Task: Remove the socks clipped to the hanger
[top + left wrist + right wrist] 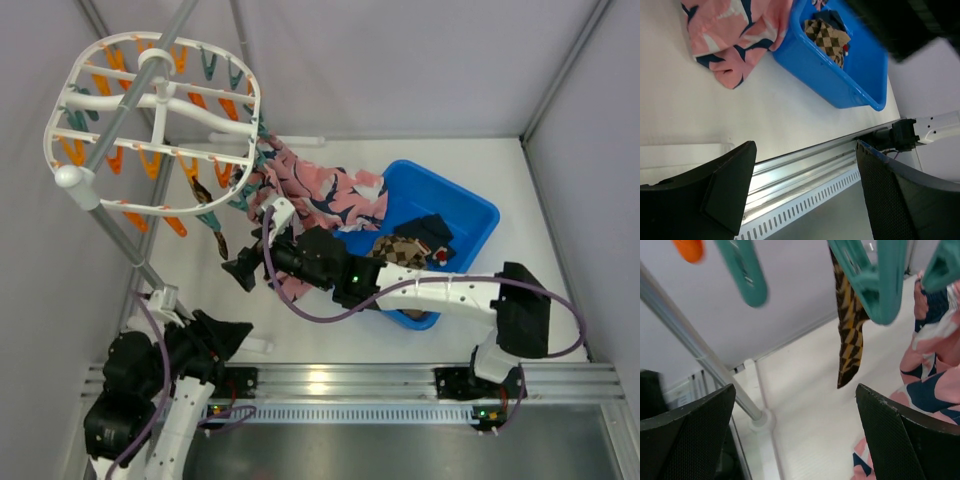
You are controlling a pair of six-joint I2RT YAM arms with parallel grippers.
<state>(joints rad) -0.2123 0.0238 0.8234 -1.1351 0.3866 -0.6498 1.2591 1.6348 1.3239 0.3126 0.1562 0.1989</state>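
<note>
Top external: right tool [243, 270], left tool [238, 338] released; pink cloth drapes between hanger [66, 105] and blue bin [482, 214].

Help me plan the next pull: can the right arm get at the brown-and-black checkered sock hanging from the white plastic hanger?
Probably yes. The open right gripper points at the brown-and-black checkered sock, which hangs free under a teal clip, nothing between them; the pink patterned cloth hangs off to one side.

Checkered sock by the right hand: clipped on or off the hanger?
Clipped on. The sock hangs from a teal clip, clear of the table; the open right hand is not touching it.
</note>
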